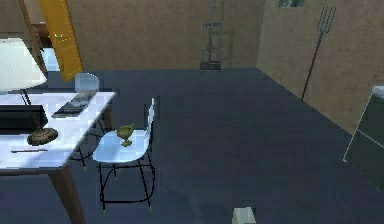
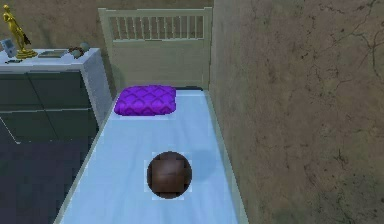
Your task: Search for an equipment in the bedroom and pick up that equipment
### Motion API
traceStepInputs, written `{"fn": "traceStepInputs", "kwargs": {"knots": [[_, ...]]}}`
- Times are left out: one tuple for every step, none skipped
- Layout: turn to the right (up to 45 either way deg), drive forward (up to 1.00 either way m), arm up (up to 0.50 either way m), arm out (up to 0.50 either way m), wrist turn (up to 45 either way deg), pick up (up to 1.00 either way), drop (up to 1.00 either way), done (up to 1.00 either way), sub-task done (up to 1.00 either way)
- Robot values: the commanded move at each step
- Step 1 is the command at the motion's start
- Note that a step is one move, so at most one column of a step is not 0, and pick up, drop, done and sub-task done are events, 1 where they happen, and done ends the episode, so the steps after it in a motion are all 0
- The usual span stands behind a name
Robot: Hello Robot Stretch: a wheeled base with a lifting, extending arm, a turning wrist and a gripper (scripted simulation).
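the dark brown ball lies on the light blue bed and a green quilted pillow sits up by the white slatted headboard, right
Not quite: the quilted pillow is purple, not green, as the arm side view shows. The rest holds: the dark brown ball lies on the light blue bed, and the pillow sits up by the white slatted headboard.

Thing: dark brown round ball [image 2: 170, 175], dull surface with faint darker seams.
Pose: sits on its underside, its whole outline in sight.
Place: on the pale blue bed [image 2: 118, 150], about midway across its width, low in the arm side view.
Neighbour: well apart from the purple quilted pillow [image 2: 145, 100] farther up the bed.
Contact: touches only the bed's surface.
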Motion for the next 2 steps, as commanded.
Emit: {"fn": "traceStepInputs", "kwargs": {"knots": [[0.0, 0.00, 0.00, 0.32, 0.0, 0.00, 0.00, 0.00, 0.00], [0.0, 0.00, 0.00, 0.00, 45.0, 0.00, 0.00, 0.00, 0.00]]}}
